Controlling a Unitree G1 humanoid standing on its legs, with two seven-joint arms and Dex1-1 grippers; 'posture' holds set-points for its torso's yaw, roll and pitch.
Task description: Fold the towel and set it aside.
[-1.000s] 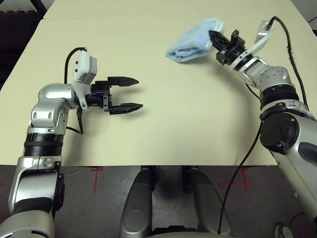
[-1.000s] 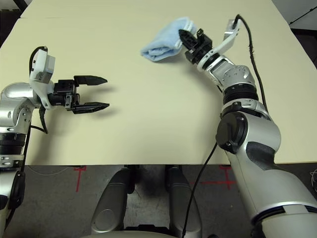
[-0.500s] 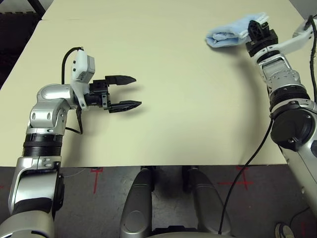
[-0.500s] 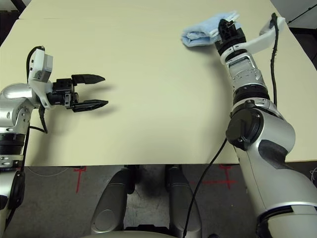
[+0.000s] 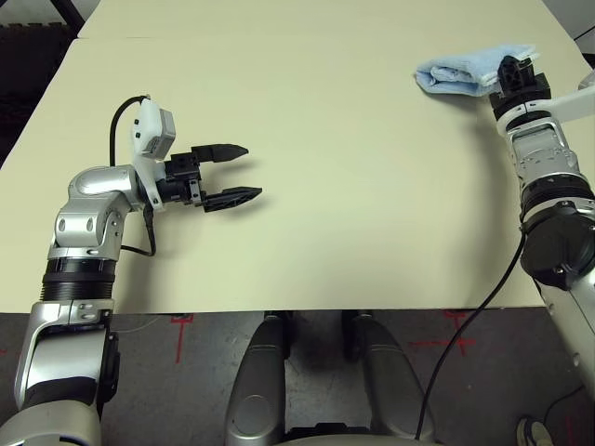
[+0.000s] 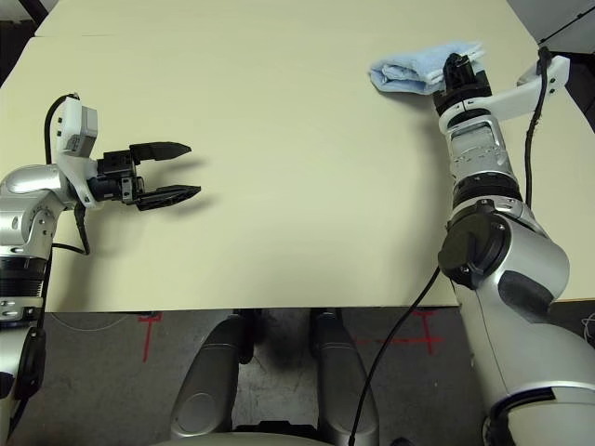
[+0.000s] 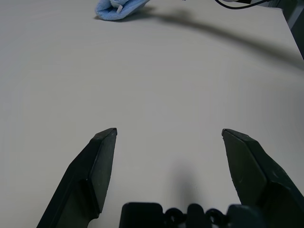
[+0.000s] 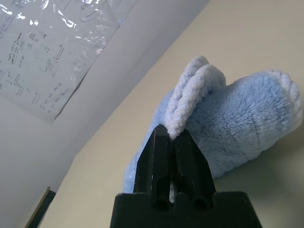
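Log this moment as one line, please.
phase: setting aside | towel: folded, far right of table | right hand: shut on towel edge | left hand: open, empty

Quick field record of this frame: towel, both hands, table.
towel: folded light blue bundle, far right part of the table
right hand: shut on the towel's edge
left hand: open, holding nothing, above the table's left side, well apart from the towel
table: cream top
task stage: towel folded, not yet released
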